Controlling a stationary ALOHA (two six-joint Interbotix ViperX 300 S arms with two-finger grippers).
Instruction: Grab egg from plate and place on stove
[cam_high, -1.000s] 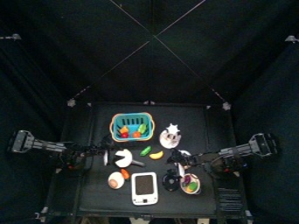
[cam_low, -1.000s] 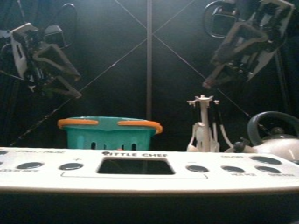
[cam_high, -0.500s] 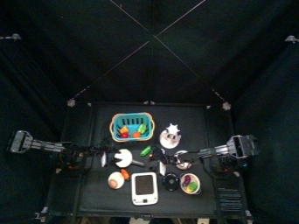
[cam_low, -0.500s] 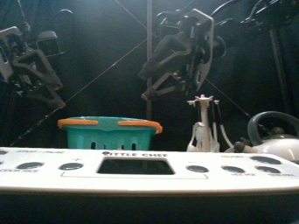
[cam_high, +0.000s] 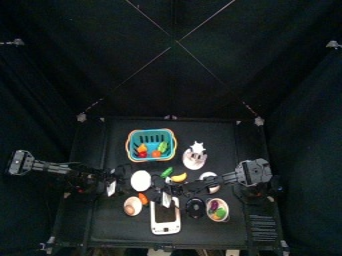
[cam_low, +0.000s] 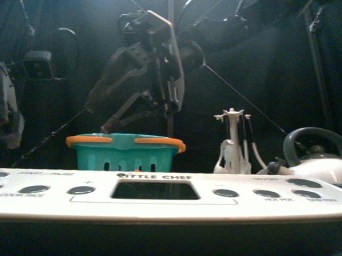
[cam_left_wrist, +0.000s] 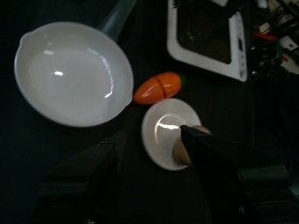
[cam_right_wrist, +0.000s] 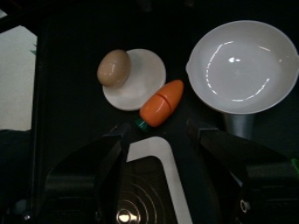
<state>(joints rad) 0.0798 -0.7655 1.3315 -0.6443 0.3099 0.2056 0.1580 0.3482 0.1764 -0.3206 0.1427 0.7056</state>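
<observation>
On my tabletop (cam_high: 112, 225) the stove (cam_high: 164, 215) lies at the front edge. Left of it I see the plate (cam_right_wrist: 132, 79), the egg (cam_right_wrist: 114, 66) resting on its rim. My right pincer (cam_right_wrist: 158, 144) hangs released above them; the left one is open too.

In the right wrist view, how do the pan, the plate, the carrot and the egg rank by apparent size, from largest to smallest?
1. Pan
2. Plate
3. Carrot
4. Egg

The carrot and the egg look close in size; the carrot is longer, so I put it first.
</observation>
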